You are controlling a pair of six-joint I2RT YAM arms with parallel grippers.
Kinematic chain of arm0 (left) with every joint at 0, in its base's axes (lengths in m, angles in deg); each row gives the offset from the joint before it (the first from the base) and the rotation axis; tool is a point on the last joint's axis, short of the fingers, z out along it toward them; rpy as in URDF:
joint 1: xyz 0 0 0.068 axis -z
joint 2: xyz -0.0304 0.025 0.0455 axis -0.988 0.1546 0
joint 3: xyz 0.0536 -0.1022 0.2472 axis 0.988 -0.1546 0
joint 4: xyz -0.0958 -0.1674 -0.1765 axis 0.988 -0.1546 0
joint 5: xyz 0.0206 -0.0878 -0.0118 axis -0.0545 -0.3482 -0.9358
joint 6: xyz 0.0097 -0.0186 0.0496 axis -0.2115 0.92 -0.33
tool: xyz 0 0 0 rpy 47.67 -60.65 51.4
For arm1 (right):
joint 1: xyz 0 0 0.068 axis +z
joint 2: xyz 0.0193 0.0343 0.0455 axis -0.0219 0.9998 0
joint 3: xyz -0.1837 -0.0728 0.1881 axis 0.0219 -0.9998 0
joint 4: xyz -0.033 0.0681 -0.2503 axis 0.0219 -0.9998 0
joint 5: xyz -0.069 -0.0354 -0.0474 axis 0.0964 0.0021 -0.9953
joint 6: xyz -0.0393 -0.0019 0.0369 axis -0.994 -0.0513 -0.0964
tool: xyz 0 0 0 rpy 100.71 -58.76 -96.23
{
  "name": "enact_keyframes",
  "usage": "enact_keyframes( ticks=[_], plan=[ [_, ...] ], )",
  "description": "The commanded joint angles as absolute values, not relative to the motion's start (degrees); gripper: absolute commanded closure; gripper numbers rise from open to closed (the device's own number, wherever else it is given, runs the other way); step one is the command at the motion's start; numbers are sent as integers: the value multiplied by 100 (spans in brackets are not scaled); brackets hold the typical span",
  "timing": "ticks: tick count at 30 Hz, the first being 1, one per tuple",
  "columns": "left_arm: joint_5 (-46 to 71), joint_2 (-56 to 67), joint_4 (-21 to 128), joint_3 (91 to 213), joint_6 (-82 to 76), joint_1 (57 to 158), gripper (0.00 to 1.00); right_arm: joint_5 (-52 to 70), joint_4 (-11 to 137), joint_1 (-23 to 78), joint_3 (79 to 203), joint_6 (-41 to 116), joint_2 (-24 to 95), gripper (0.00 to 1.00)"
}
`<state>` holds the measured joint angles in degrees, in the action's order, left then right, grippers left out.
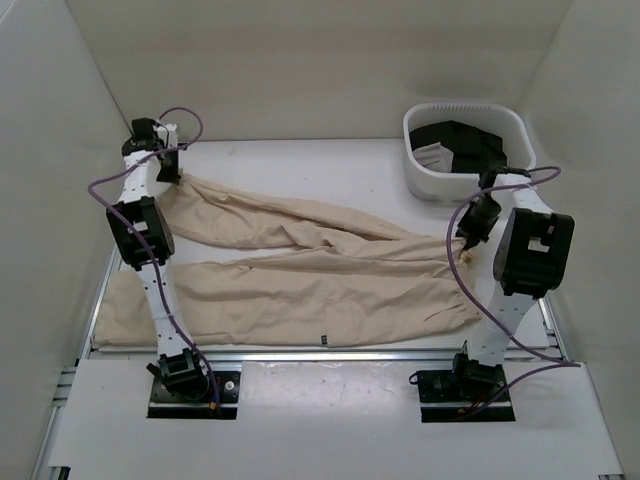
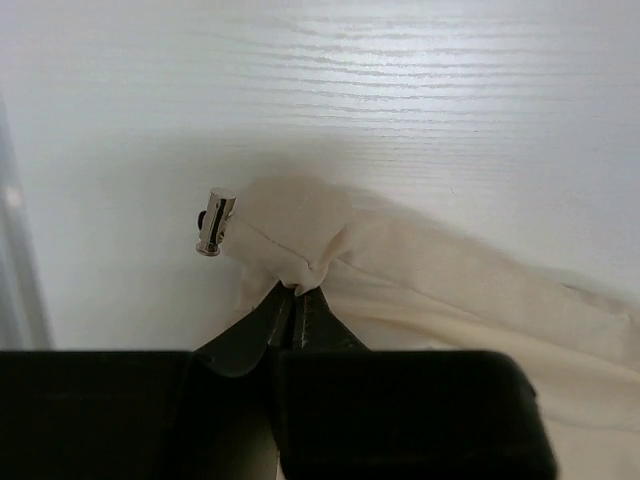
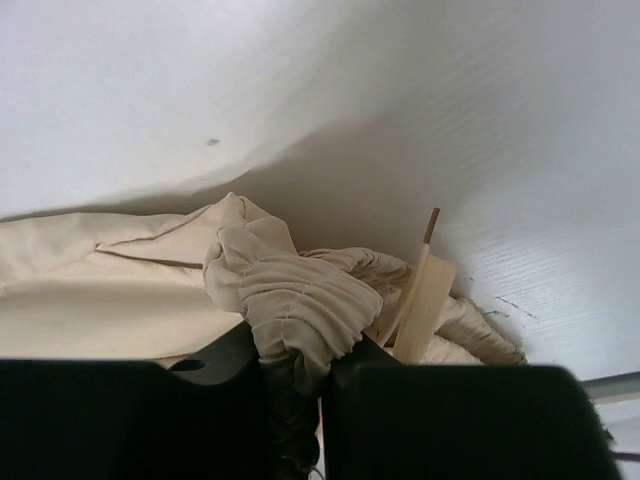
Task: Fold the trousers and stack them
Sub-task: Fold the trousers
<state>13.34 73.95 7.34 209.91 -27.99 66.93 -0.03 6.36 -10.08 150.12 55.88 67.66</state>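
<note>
trousers [image 1: 300, 270] spread, legs running left-right

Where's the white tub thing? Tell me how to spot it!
Start at the white table and look to its far right corner. There sits a white tub with black clothing inside. It is the only container; the beige trousers lie spread flat instead.

1. The trousers [image 1: 300, 270] are plain light beige.
2. The bench [image 2: 400, 80] is white with faint grain lines.
3. My left gripper [image 2: 298, 298] and right gripper [image 3: 298, 362] are black.
4. Upper right: white basket [image 1: 450, 187], black clothing [image 1: 465, 135].
</note>
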Motion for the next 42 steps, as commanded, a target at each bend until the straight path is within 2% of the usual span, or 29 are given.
enact_keyframes(
  ticks=[1, 5, 9, 12, 15, 16, 17, 18, 19, 22, 23, 26, 28, 30, 32, 36, 38, 41, 42],
  plan=[
    [1652, 5951, 927, 21070, -3112, 6503, 86, -244, 692, -1031, 15418, 5364, 6250, 100],
    [1652, 4880, 927, 20237, -3164, 6257, 86, -429, 982, -1031, 14946, 5223, 5539, 100],
    [1328, 3702, 805, 18770, -3095, 5792, 86, -306, 1404, -1031, 14085, 5223, 4958, 100],
    [1160, 2744, 550, 17347, -3243, 5668, 86, -253, 1623, -1031, 13697, 5223, 4633, 96],
    [1317, 1760, 286, 15835, -3479, 5510, 86, -253, 1905, -1031, 13161, 5275, 4360, 69],
    [1379, 1522, 286, 15153, -3481, 5448, 86, -253, 1905, -1031, 13072, 5275, 4290, 54],
    [1379, 1111, 286, 14859, -3560, 5369, 86, -253, 1966, -1031, 13010, 5275, 4289, 24],
    [1379, 942, 286, 14621, -3560, 5316, 86, -322, 1967, -1031, 12958, 5467, 4211, 16],
    [1379, 705, 286, 14270, -3560, 5255, 86, -393, 1819, -1109, 12957, 5573, 4088, 13],
    [1432, 553, 286, 13934, -3560, 5132, 86, -542, 1520, -1399, 13264, 6195, 3667, 13],
    [1432, 475, 286, 13933, -3560, 5131, 86, -543, 1318, -1470, 13343, 6355, 3569, 17],
    [1432, 343, 286, 13801, -3613, 5131, 86, -385, 1123, -1523, 13773, 6742, 3507, 18],
    [1432, 342, 286, 13739, -3613, 5131, 86, -26, 1193, -1523, 14019, 7023, 3708, 18],
    [1484, 342, 286, 13687, -3613, 5131, 86, 107, 1254, -1471, 14152, 7226, 4084, 25],
    [1546, 394, 286, 13634, -3613, 5131, 86, 334, 1360, -1470, 14266, 7437, 4305, 26],
    [1608, 448, 286, 13634, -3666, 5009, 86, 512, 2422, -1322, 14267, 7648, 4658, 28],
    [1608, 500, 286, 13581, -3718, 4956, 86, 425, 2791, -1085, 14267, 7701, 4921, 33],
    [1608, 623, 286, 13704, -3719, 4895, 86, 99, 2705, -873, 14241, 7648, 5212, 54],
    [1608, 623, 286, 13704, -3666, 4894, 86, 46, 2775, -795, 13875, 7648, 5212, 67]
  ],
)
